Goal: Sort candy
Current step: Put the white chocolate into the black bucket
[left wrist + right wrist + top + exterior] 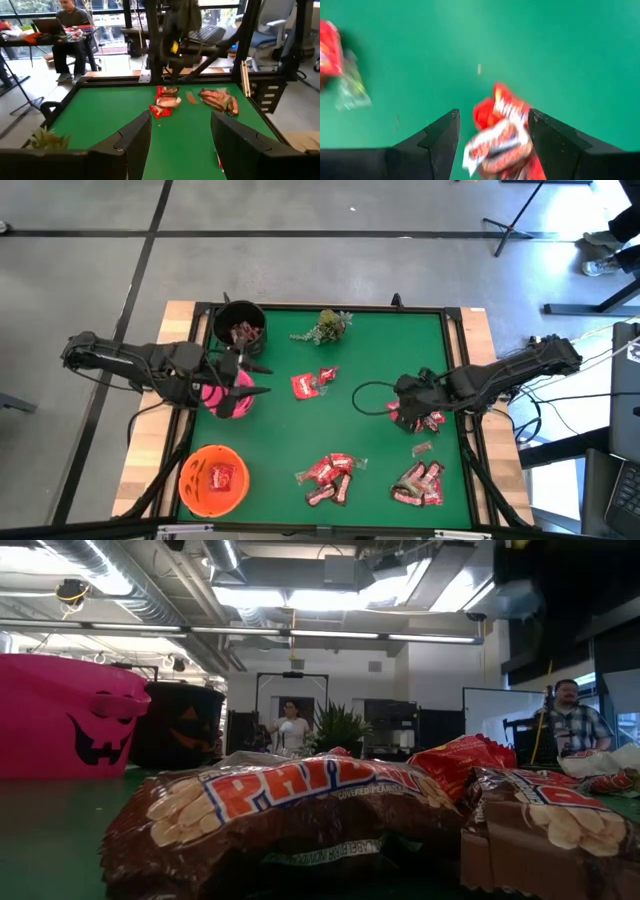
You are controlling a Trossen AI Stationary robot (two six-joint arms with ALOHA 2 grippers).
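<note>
1. Overhead, the right gripper hung low over the green table, near the edge on its own arm's side, above a small cluster of candy.
2. From that arm's wrist camera, its two dark fingers stood spread apart, with red and white wrapped sweets lying between them on the green cloth; nothing was pinched yet.
3. Further sweets lay around this gripper: a heap just nearer the table's front edge, another heap beyond that toward the other arm, and a red pair out toward the table's middle.
4. Meanwhile the left gripper waited above the pink bowl, fingers spread and holding nothing; a black bowl stood just behind it and an orange bowl, with one red packet inside, sat nearer the front.
5. A green sprig lay near the back edge, away from both grippers.
6. Judging by this, the step in hand was a pick. To do it well, the right gripper would need to settle so only one wrapper sits between its fingers, since several overlap there, and close on the body of the packet rather than a loose crinkled end.
</note>
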